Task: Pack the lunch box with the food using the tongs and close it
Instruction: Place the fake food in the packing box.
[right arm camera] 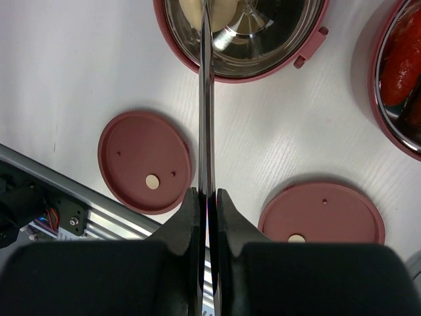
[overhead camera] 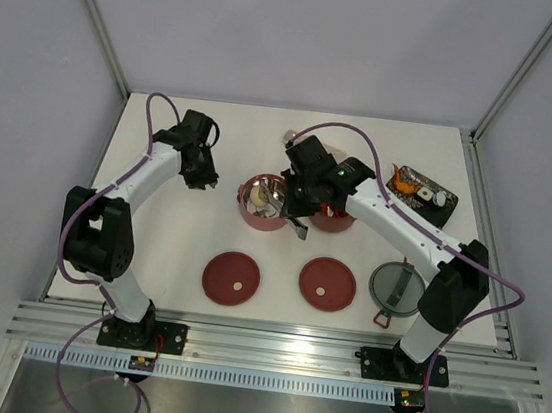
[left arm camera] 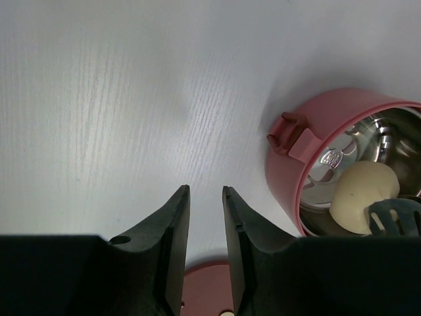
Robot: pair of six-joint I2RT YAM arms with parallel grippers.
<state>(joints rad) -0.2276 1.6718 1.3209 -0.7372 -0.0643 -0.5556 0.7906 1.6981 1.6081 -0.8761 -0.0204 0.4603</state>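
My right gripper [overhead camera: 295, 212] [right arm camera: 206, 192] is shut on the silver tongs [right arm camera: 206, 99]. Their tips reach into the left maroon bowl [overhead camera: 255, 214] [right arm camera: 263, 74] [left arm camera: 289, 184] of the lunch box. A pale white food piece [left arm camera: 362, 197] lies in that bowl beside a slotted tong tip [left arm camera: 395, 216]. The right bowl [right arm camera: 376, 99], partly under my right arm, holds red food [right arm camera: 402, 59]. My left gripper [overhead camera: 201, 177] [left arm camera: 204, 191] hangs left of the left bowl, open by a narrow gap with nothing in it.
Two flat maroon disc lids [overhead camera: 231, 278] [overhead camera: 327, 282] lie near the front. The grey top lid [overhead camera: 396, 287] sits at front right. The black tray [overhead camera: 446, 215] at the back right carries an orange piece [overhead camera: 405, 182] and a white piece [overhead camera: 440, 199].
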